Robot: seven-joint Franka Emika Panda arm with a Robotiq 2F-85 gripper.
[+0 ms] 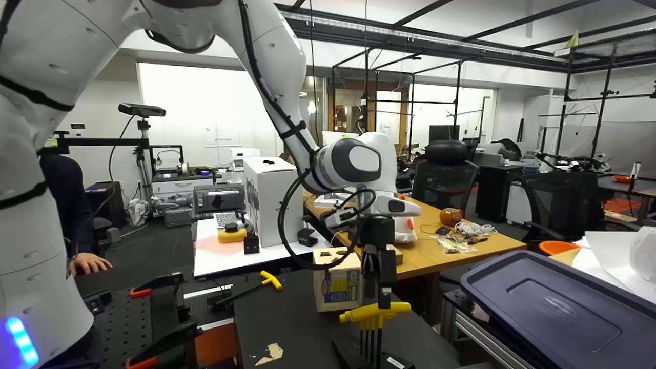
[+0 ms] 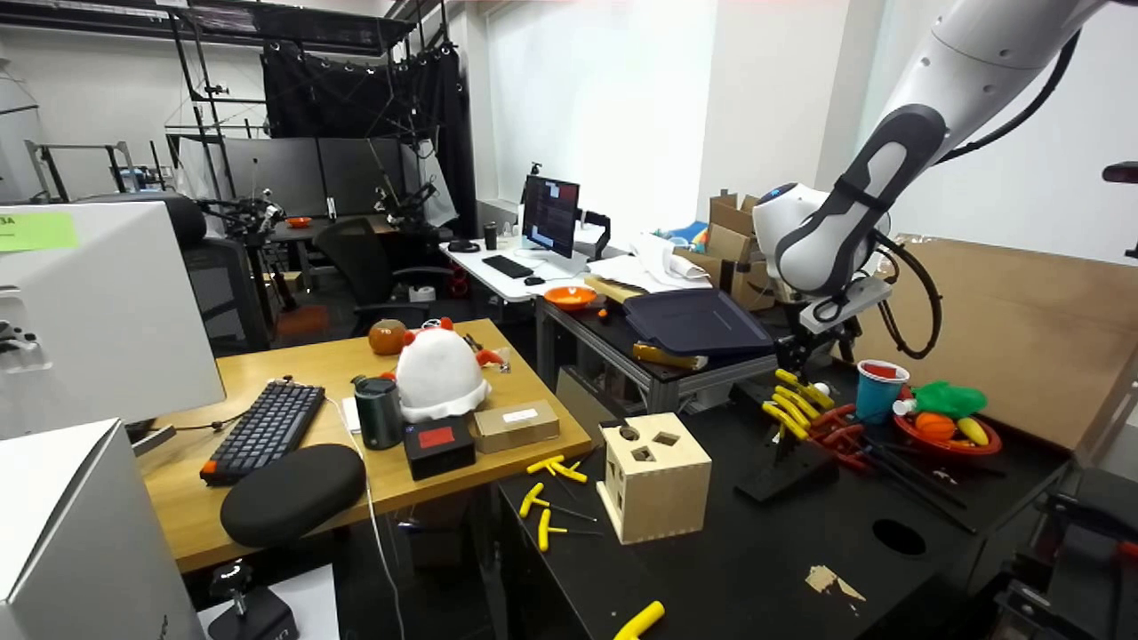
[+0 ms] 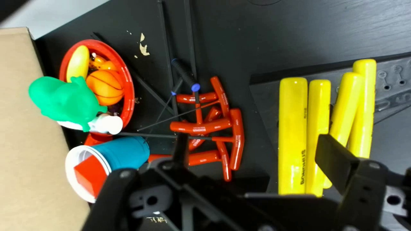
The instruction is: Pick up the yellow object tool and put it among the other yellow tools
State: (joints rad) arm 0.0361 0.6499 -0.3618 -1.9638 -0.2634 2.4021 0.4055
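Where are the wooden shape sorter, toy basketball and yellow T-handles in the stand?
Wooden shape sorter (image 2: 667,498): in an exterior view, on a side wall.
Toy basketball (image 3: 105,87): wrist view, its orange middle.
Yellow T-handles (image 3: 318,112): wrist view, second grip from the left.

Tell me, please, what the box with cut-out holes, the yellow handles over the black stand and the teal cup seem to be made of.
Box: probably matt wood, judging by its pale tan faces and notched edge joints. Yellow handles: likely glossy plastic or a vinyl coating, as bright highlights show on them. Teal cup: smooth, with a white rim; plastic or coated paper, unclear which.
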